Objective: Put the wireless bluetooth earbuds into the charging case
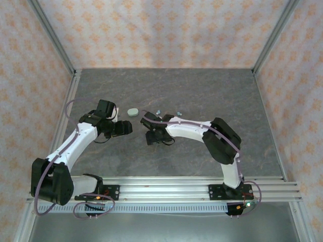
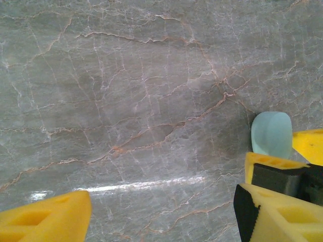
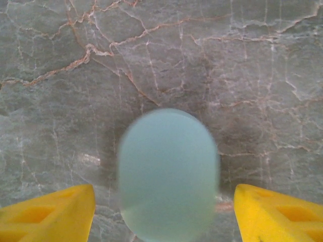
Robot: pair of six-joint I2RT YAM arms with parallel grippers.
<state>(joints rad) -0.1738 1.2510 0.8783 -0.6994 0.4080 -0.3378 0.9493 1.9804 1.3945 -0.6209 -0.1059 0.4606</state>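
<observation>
**While the right gripper stands spread about a case, the wireless bluetooth earbuds lie just beyond it**

Right jaws are wide apart, with a gap showing on each side; they pinch nothing. Between them on the table lies a pale teal charging case, too blurred to read its lid. Its long axis runs straight out from the wrist, square to the closing line, so the jaws would meet its long sides.

Left gripper is likewise spread and empty, looking at that same case from the side.

Further out, in the top view, the tiny pale earbuds sit loose on the table on the far side of the right gripper, near it but apart. The right arm is the nearer. The same oval case lies just past the left gripper. Judged: none inserted yet.
</observation>
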